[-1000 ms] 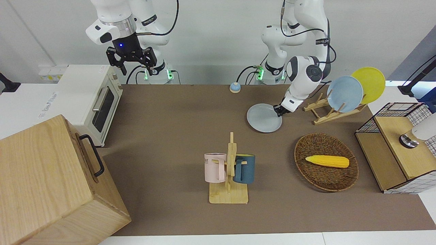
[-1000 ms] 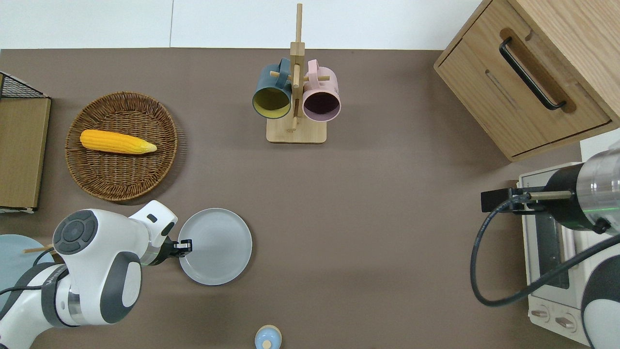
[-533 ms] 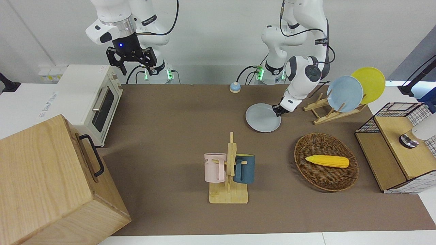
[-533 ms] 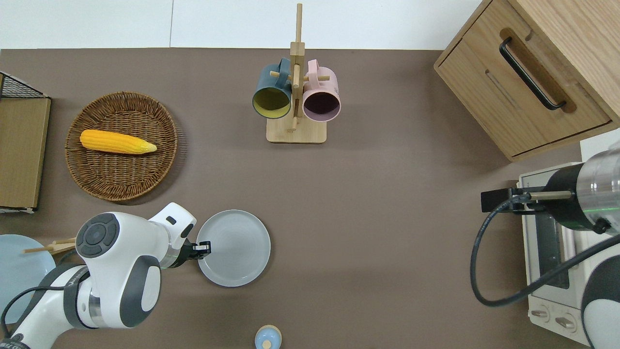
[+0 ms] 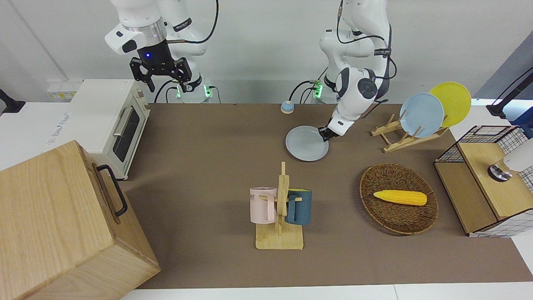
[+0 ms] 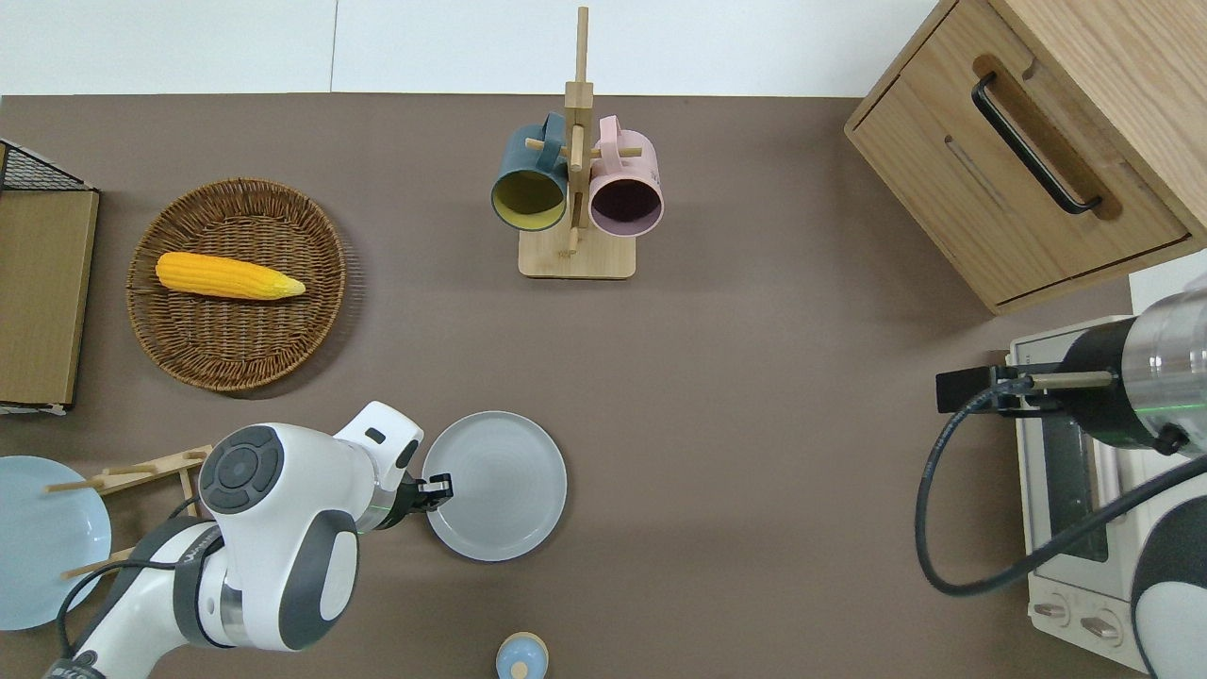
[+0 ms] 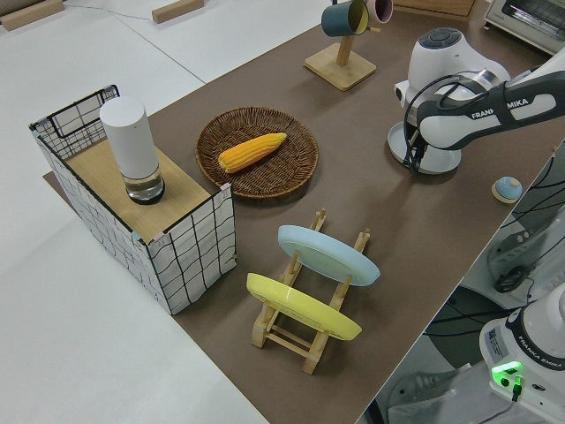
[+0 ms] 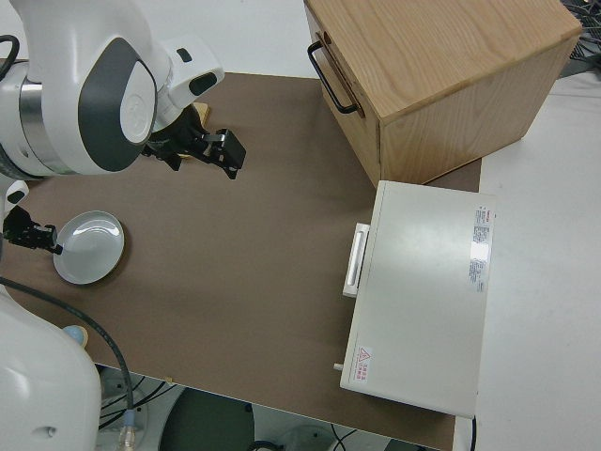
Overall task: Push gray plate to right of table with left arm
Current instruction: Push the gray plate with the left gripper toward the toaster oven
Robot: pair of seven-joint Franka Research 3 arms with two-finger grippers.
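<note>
The gray plate (image 5: 307,143) (image 6: 500,486) lies flat on the brown table (image 6: 754,424), about midway along it on the side near the robots. My left gripper (image 5: 324,135) (image 6: 438,488) is low at the table, shut on the plate's rim. Its tips touch the plate's rim on the side toward the left arm's end. The plate (image 8: 89,246) and this gripper (image 8: 38,235) also show in the right side view. The right arm is parked, its gripper (image 5: 166,83) open and empty.
A mug rack (image 6: 575,189) stands farther from the robots than the plate. A basket with corn (image 6: 236,283) and a rack with blue and yellow plates (image 5: 416,121) sit toward the left arm's end. A small blue bell (image 6: 521,657), a toaster oven (image 5: 112,121) and a wooden cabinet (image 6: 1037,141) are also here.
My left gripper has slid toward the right arm's end of the table, and the gray plate has moved the same way ahead of it. The right arm has not moved.
</note>
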